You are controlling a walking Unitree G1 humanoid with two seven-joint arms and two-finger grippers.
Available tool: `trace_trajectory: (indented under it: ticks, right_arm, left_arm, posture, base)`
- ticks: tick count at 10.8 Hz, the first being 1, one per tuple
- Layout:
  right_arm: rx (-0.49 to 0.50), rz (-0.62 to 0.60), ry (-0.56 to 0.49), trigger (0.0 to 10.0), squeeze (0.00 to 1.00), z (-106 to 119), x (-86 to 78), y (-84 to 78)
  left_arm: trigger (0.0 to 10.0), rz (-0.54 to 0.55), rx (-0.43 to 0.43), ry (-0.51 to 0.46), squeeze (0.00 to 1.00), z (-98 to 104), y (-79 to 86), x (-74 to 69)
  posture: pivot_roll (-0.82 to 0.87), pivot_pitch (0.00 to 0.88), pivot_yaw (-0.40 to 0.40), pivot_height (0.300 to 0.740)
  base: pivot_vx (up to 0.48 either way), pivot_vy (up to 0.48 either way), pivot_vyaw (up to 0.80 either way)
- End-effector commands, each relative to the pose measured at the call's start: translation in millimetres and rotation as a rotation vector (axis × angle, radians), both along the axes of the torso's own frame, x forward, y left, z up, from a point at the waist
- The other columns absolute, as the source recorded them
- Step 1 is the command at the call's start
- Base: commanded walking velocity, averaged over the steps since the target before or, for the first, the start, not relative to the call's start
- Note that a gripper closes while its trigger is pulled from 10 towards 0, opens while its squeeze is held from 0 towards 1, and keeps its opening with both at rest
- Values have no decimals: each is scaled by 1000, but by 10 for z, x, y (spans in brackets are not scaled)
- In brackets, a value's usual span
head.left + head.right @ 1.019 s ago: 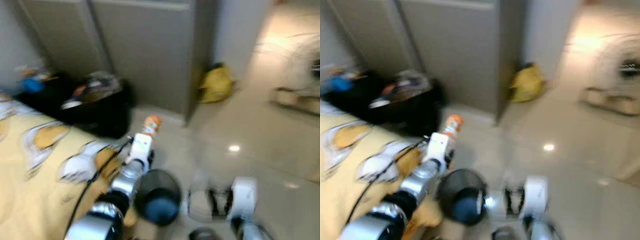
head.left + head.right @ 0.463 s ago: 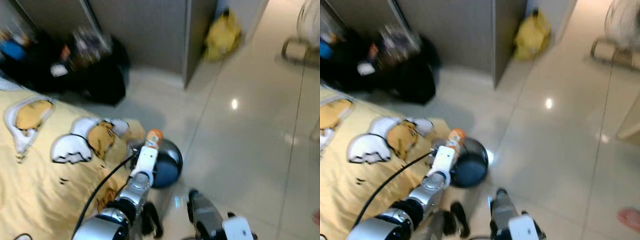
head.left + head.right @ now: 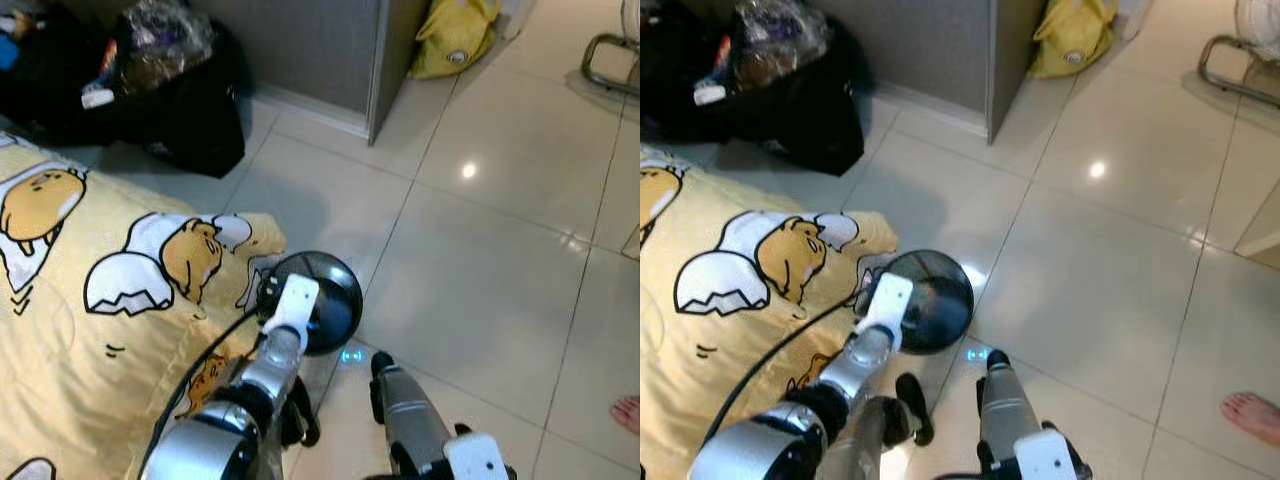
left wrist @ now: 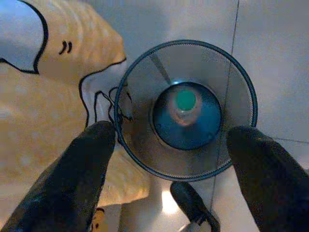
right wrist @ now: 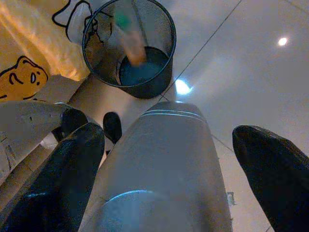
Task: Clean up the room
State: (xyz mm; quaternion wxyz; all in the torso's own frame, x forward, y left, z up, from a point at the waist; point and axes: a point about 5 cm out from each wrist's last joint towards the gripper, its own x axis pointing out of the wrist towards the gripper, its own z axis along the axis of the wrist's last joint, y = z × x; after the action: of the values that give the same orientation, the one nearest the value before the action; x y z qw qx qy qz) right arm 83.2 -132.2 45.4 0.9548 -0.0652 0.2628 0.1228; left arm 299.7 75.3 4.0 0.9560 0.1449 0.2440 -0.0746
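Observation:
A black mesh bin (image 3: 350, 290) stands on the tile floor against the corner of the yellow duvet. My left gripper (image 4: 174, 133) hangs right above it, open, with its fingers (image 4: 87, 159) spread past the rim. A bottle (image 4: 185, 104) with a green end and an orange body lies inside the bin, blurred; the right wrist view shows the bottle (image 5: 130, 38) slanted in the bin (image 5: 96, 58). My right gripper (image 3: 400, 400) is low beside the bin, open and empty.
A yellow duvet (image 3: 80, 330) with cartoon prints covers the left. Black bags (image 3: 170, 100) sit by the grey wardrobe corner (image 3: 375, 60), with a yellow bag (image 3: 455, 35) behind it. A person's bare foot (image 3: 628, 412) is at the right edge. Shiny tiles stretch to the right.
The camera has tilted down toward the bin. My left gripper held the orange-capped bottle above the bin; it has let go, and the bottle is now inside the bin.

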Motion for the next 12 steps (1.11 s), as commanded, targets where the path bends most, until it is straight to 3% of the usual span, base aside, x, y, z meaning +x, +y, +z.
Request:
trace_trajectory:
  ticks: [1,2,3,4,5,6,7,8,9,11,12]
  right_arm:
    - [2,4,38,10000,0,-49,-35,8]
    - [6,-8,13,10000,0,-47,68,-8]
    - [19,-25,-22,10000,0,-41,214,-22]
    - [40,-59,-69,10000,0,-69,497,-67]
    - [58,-76,-111,10000,0,-67,699,-81]
    - [91,-97,-148,10000,0,-72,938,-91]
    - [112,-113,-166,10000,0,-73,1087,-95]
    - [136,-129,-212,10000,0,-38,1355,-103]
    - [138,-136,-309,10000,0,79,1567,-137]
    - [119,-143,-395,10000,0,163,1676,-193]
    - [85,-145,-441,10000,0,215,1836,-310]
  left_arm:
    - [10000,0,17,23,0,-88,47,-80]
    - [10000,20,-25,4,0,-62,96,-52]
    - [10000,42,-182,-54,0,33,150,16]
    - [10000,57,-282,-202,0,214,377,80]
    - [10000,64,-326,-284,0,340,535,50]
    - [10000,99,-359,-364,0,499,674,1]
    - [10000,122,-373,-400,0,578,736,-29]
    - [10000,153,-389,-473,0,728,794,-86]
    - [10000,161,-401,-528,0,833,834,-100]
    - [10000,152,-387,-537,0,887,863,-126]
    - [10000,102,-348,-521,0,932,765,-104]
  posture:
    - [-454,390,132,740]
    - [-441,363,134,740]
    - [-417,325,138,740]
    - [-344,232,140,740]
    - [-315,197,139,740]
    - [-237,102,133,740]
    - [-211,63,129,740]
    - [-172,0,116,740]
    - [-147,0,96,740]
    - [-143,0,85,740]
    - [-143,0,73,740]
  base:
    - [0,0,0]
    - [0,0,0]
    - [0,0,0]
    - [0,0,0]
    - [-285,326,0]
    - [-304,375,0]
    - [-319,364,0]
    - [-330,352,775]
    - [-326,356,769]
    - [-328,354,766]
    - [0,0,738]
